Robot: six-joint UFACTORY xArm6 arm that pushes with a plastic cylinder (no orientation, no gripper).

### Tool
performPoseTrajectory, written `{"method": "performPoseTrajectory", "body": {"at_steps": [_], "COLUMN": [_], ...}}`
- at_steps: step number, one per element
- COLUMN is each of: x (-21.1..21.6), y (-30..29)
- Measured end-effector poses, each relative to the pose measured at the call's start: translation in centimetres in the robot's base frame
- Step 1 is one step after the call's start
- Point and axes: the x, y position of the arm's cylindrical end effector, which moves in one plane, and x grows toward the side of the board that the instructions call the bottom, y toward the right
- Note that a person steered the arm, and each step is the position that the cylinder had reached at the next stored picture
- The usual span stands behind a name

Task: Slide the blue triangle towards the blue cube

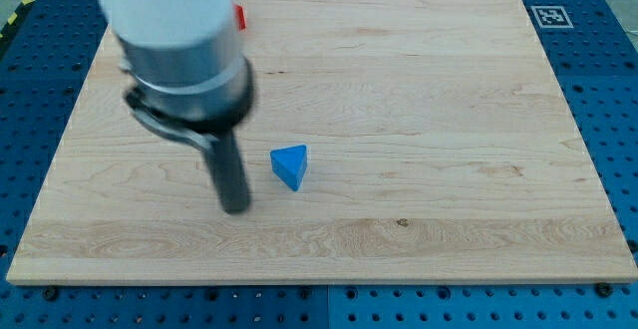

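The blue triangle [290, 165] lies on the wooden board [419, 90], a little left of the board's middle and below it. My tip [235, 209] rests on the board to the left of the triangle and slightly lower, a short gap apart from it. No blue cube shows in the view; the arm's body hides the board's upper left area.
A red block [240, 16] peeks out from behind the arm near the board's top edge. A black and white marker tag [549, 15] sits at the board's top right corner. A blue perforated table surrounds the board.
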Motion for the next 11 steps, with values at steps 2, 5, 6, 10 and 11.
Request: {"method": "performPoseTrajectory", "body": {"at_steps": [2, 5, 6, 10, 11], "x": [-1.0, -3.9, -5.4, -11.1, -13.5], "y": [7.8, 1.8, 0.5, -2.5, -3.1]}}
